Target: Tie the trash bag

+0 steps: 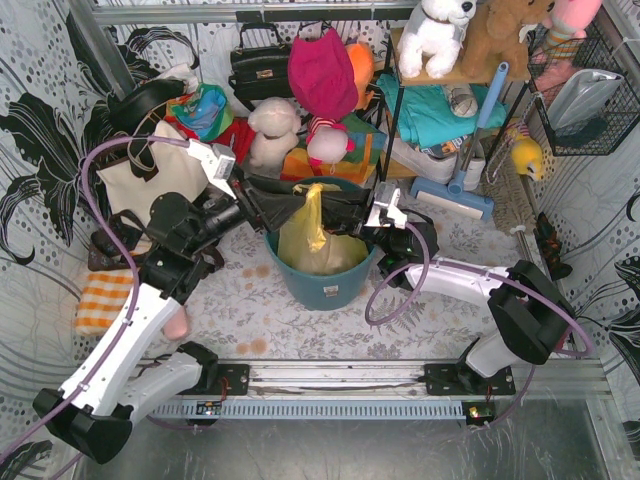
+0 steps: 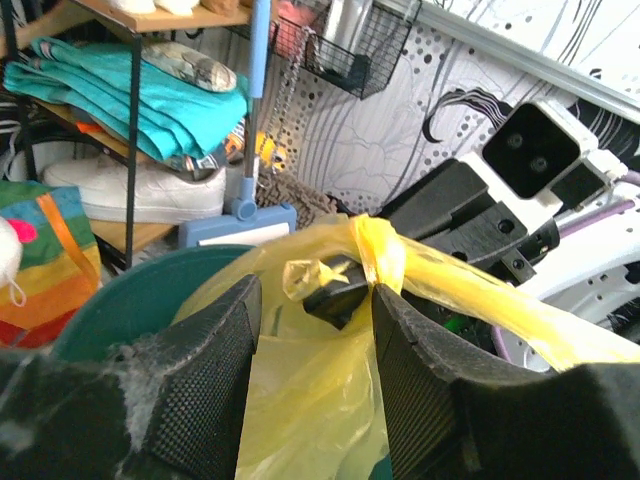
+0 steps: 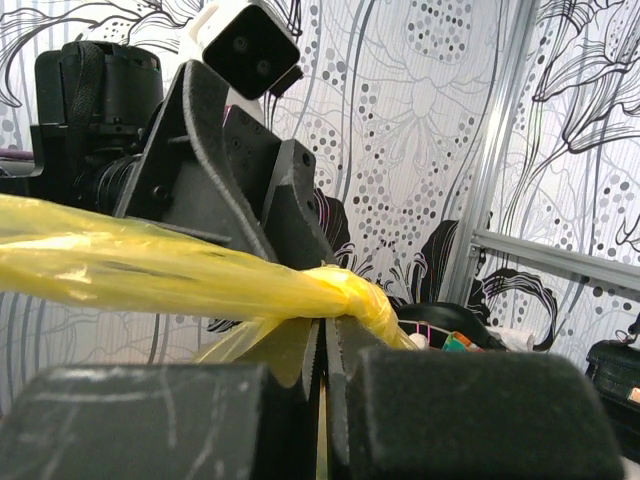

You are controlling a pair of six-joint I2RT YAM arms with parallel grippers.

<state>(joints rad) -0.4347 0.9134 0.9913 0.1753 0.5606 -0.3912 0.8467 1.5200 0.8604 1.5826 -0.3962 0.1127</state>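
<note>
Right claw (image 3: 322,340) tight on trash bag (image 3: 150,265)

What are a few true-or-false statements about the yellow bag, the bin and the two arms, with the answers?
1. The thin translucent yellow-green plastic trash bag sits inside the round teal plastic bin. True.
2. The left arm's fingers are pressed tight together. False: they stand apart, with bag plastic in the gap between them.
3. The right arm's fingers are pinched shut on the bag's gathered top. True.
4. The bin lies tipped on its side. False: it stands upright on the table.
</note>
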